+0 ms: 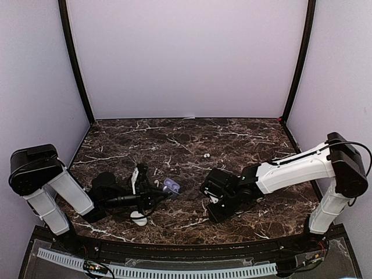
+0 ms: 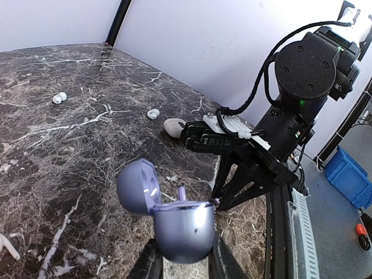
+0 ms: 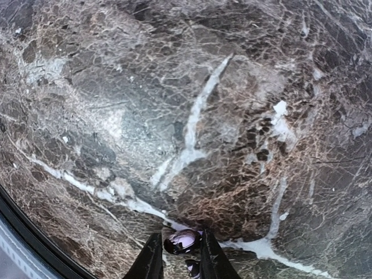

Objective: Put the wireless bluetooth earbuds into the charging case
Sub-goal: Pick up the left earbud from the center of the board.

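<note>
The left gripper (image 2: pixel 185 243) is clamped on the base of a lavender charging case (image 2: pixel 187 225), which sits between its fingers with the mouth facing up and forward. The case is glossy and rounded. Its lid (image 2: pixel 139 187) is swung open on the hinge and stands up to the left of the fingers.

The right gripper (image 3: pixel 180 235) pinches a dark lavender earbud (image 3: pixel 182 240), a shiny pebble lying crosswise, its long axis running from finger to finger. Under it is the brown marble table (image 3: pixel 192 116); whether the bud touches the table cannot be told.

Ahead of the left gripper, beyond the case, a pair of white earbuds (image 2: pixel 58 97) lies far off to the left. A single white earbud (image 2: pixel 153 114) lies nearer, but still beyond the right gripper's black fingers.
</note>
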### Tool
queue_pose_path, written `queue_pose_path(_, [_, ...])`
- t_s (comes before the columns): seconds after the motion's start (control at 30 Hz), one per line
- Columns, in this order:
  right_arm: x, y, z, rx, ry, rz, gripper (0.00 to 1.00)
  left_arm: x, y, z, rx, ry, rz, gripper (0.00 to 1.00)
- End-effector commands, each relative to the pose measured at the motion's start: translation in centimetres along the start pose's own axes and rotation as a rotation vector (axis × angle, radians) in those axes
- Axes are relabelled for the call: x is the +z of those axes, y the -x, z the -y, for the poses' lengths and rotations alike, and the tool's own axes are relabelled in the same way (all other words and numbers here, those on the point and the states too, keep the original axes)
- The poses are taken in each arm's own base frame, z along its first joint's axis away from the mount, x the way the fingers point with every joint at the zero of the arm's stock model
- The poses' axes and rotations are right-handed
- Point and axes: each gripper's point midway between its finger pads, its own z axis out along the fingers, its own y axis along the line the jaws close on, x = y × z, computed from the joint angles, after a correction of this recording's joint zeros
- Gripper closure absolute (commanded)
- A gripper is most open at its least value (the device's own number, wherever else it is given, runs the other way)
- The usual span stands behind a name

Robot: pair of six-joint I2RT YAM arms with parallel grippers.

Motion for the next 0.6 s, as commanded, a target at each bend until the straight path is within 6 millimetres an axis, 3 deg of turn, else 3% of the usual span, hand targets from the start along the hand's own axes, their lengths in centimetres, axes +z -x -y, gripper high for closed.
queue_pose_path(0.0, [0.0, 0.5, 0.1, -0.023, -0.039, 0.014, 0.79, -0.4, 0.9, 0.1, 0.035, 0.008, 0.024, 0.86])
queue_pose_path(0.2, [-0.3, 2.0, 0.5, -0.042, -0.090, 0.060, 0.80, -0.5, 1.1, 0.1, 0.046, 0.014, 0.024, 0.86])
queue_pose_path(0.57, [-0.3, 8.3, 1.5, -0.019, -0.096, 0.223, 0.83, -1.4, 2.0, -1.3, 0.080, 0.124, 0.011, 0.86])
